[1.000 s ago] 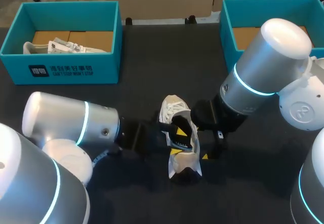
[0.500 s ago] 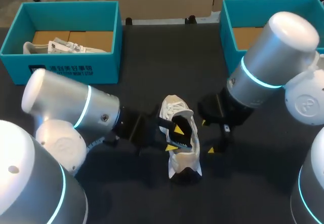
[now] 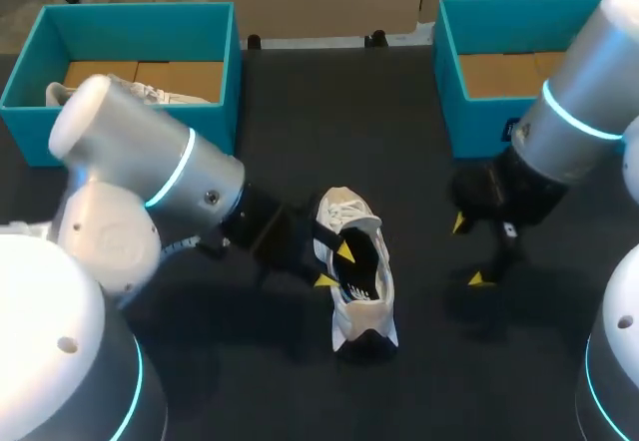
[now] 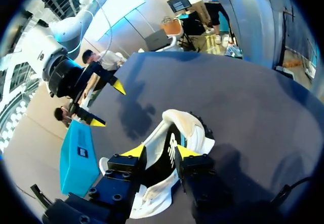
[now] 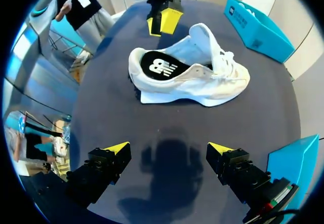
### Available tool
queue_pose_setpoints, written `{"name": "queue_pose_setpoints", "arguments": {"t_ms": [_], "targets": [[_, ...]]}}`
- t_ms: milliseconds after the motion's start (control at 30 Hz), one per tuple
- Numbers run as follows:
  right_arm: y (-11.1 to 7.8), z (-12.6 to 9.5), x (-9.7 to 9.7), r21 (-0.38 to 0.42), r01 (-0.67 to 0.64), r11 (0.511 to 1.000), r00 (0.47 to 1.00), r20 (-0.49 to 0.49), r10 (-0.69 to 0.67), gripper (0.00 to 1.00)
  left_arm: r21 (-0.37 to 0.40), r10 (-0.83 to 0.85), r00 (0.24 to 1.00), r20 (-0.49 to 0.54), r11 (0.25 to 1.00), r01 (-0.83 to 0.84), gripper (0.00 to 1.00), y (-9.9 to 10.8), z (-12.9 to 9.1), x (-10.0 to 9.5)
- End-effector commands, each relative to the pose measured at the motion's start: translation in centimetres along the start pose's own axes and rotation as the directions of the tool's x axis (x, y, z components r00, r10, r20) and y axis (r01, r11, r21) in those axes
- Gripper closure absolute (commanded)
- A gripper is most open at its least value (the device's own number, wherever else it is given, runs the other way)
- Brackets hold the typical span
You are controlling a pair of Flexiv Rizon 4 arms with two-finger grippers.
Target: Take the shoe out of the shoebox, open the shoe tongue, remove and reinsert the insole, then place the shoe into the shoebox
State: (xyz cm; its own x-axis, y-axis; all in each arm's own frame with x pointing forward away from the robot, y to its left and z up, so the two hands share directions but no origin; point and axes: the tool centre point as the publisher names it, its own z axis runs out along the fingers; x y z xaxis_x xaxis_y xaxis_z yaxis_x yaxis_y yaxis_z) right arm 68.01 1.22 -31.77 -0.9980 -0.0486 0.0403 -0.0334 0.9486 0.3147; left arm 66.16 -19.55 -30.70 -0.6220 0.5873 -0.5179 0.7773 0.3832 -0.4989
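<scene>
A white sneaker [image 3: 356,286] lies on the dark table with its toe toward the boxes and its black insole [image 5: 159,68] inside. My left gripper [image 3: 334,266] is at the sneaker's opening. One yellow tip is inside over the insole and the other is outside the left wall; it is open, with a gap showing in the left wrist view [image 4: 161,151]. My right gripper [image 3: 470,251] hangs wide open to the sneaker's right, clear of it, with nothing between its fingers [image 5: 168,150].
A teal shoebox [image 3: 130,132] at the back left holds another white shoe [image 3: 135,90]. A second teal shoebox [image 3: 451,72] at the back right shows only its cardboard floor. Bare dark table surrounds the sneaker.
My right arm has drawn back to the right, away from the sneaker, still wide open. My left gripper stayed at the sneaker's opening, its fingers slightly closer together, while that arm's elbow swung toward the left box.
</scene>
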Motion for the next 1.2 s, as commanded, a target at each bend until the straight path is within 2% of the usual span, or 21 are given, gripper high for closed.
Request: {"name": "queue_pose_setpoints", "arguments": {"t_ms": [33, 233, 367, 500, 600, 867, 933, 967, 1000, 1033, 1067, 1200], "targets": [[-0.5, -0.5, 0.5, -0.008, 0.002, 1.000, 1.000, 0.007, -0.002, 0.00, -0.003, 0.010, 0.979, -0.202, 1.000, -0.011, 0.63, -0.1, -1.0, -0.9], [-0.5, -0.5, 0.5, -0.008, 0.002, 1.000, 1.000, 0.007, -0.002, 0.00, 0.024, 0.036, 0.939, -0.342, 0.999, -0.029, 0.63, 0.4, -1.7, -2.1], [-0.5, -0.5, 0.5, -0.008, 0.002, 1.000, 1.000, 0.007, -0.002, 0.00, 0.028, 0.052, 0.884, -0.464, 0.999, -0.044, 0.63, 1.1, -2.2, -2.6], [-0.5, -0.5, 0.5, -0.008, 0.002, 1.000, 1.000, 0.007, -0.002, 0.00, 0.026, 0.083, 0.823, -0.562, 0.996, -0.082, 0.59, 1.5, -2.7, -3.0], [-0.5, -0.5, 0.5, -0.008, 0.002, 1.000, 1.000, 0.007, -0.002, 0.00, 0.032, 0.110, 0.774, -0.623, 0.993, -0.115, 0.61, 1.4, -3.1, -3.2], [-0.5, -0.5, 0.5, -0.008, 0.002, 1.000, 1.000, 0.007, -0.002, 0.00, 0.045, 0.164, 0.650, -0.742, 0.980, -0.195, 0.58, 1.1, -4.4, -3.2], [-0.5, -0.5, 0.5, -0.008, 0.002, 1.000, 1.000, 0.007, -0.002, 0.00, 0.052, 0.170, 0.616, -0.769, 0.977, -0.205, 0.62, 1.0, -4.8, -3.3], [-0.5, -0.5, 0.5, -0.008, 0.002, 1.000, 1.000, 0.007, -0.002, 0.00, 0.054, 0.174, 0.597, -0.783, 0.975, -0.213, 0.72, 0.9, -4.9, -3.4], [-0.5, -0.5, 0.5, -0.008, 0.002, 1.000, 1.000, 0.007, -0.002, 0.00, 0.055, 0.176, 0.581, -0.794, 0.974, -0.220, 0.91, 0.9, -5.1, -3.4], [-1.2, -0.8, 0.4, 0.019, -0.022, 1.000, 1.000, 0.008, 0.022, 0.00, 0.056, 0.180, 0.562, -0.807, 0.972, -0.230, 1.00, 0.9, -5.2, -3.4], [-2.0, -1.1, 0.3, 0.033, -0.031, 0.999, 1.000, 0.004, 0.031, 0.00, 0.058, 0.185, 0.546, -0.817, 0.969, -0.240, 1.00, 1.0, -5.3, -3.4], [-5.0, -2.5, 0.5, -0.029, -0.089, 0.996, 0.996, -0.002, 0.089, 0.00, 0.067, 0.204, 0.546, -0.812, 0.963, -0.260, 1.00, 1.3, -5.4, -3.7]]}}
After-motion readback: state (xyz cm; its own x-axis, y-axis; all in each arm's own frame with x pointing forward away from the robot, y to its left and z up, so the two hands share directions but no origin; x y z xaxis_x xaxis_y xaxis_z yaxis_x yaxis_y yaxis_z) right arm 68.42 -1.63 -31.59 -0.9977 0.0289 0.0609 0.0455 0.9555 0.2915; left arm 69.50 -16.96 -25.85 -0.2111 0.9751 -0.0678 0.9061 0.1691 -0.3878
